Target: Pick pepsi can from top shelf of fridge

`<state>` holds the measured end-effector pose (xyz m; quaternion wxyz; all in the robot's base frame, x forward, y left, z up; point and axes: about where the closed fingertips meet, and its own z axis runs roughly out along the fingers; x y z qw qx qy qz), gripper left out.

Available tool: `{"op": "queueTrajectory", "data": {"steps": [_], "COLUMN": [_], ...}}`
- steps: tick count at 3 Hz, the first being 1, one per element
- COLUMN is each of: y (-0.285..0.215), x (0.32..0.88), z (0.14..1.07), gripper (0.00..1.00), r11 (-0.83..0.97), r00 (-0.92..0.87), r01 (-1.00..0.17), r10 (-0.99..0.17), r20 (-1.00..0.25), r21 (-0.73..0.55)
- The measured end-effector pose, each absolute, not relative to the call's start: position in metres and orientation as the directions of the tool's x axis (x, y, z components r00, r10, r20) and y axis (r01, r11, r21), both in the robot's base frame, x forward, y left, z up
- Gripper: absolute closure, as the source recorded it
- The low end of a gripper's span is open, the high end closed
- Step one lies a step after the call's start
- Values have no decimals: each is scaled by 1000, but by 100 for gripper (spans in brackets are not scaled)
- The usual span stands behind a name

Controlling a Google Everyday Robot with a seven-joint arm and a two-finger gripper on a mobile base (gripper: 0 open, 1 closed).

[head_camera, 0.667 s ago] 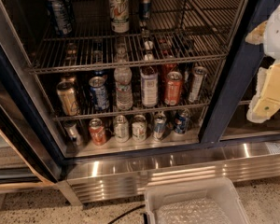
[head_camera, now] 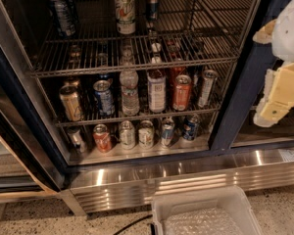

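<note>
The fridge (head_camera: 235,106) stands open in front of me, with a dark frame. The pepsi can (head_camera: 62,14), dark navy with pale lettering, stands upright at the far left of the top shelf (head_camera: 137,62), a wire rack. A green-and-white bottle (head_camera: 125,11) and a slim dark can (head_camera: 152,1) stand to its right on the same rack. My gripper (head_camera: 277,77), cream-yellow on a white arm, hangs at the right edge of the view, in front of the fridge's right post. It is far to the right of the pepsi can, lower than it, and holds nothing that I can see.
The middle rack (head_camera: 137,114) holds several cans and bottles, and the bottom rack holds a row of cans (head_camera: 147,133). Below is the ribbed steel base (head_camera: 186,180). A clear plastic bin (head_camera: 206,214) and a black cable (head_camera: 132,224) lie on the floor. The open door (head_camera: 14,146) is at the left.
My gripper has shifted slightly to the left. The cans and bottles have not moved.
</note>
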<state>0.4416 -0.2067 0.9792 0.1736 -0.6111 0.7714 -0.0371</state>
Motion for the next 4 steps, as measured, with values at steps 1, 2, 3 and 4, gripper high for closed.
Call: {"op": "queueTrajectory", "data": {"steps": [1,2,3,4], "y": [-172,-133,-85,-85], "x": [460,486,510,510], "z": [987,1001,1022,1022], "gripper": [0,0,0,0], "r11": [229,189,125,125], "r00": [-136,-42,77,77], "r01": [-923,-914,-908,-908], "r10": [-946,-924,-889,-889], "r20": [-296,-381,-451,-451], "r21": [-308,-359,-400,-400]}}
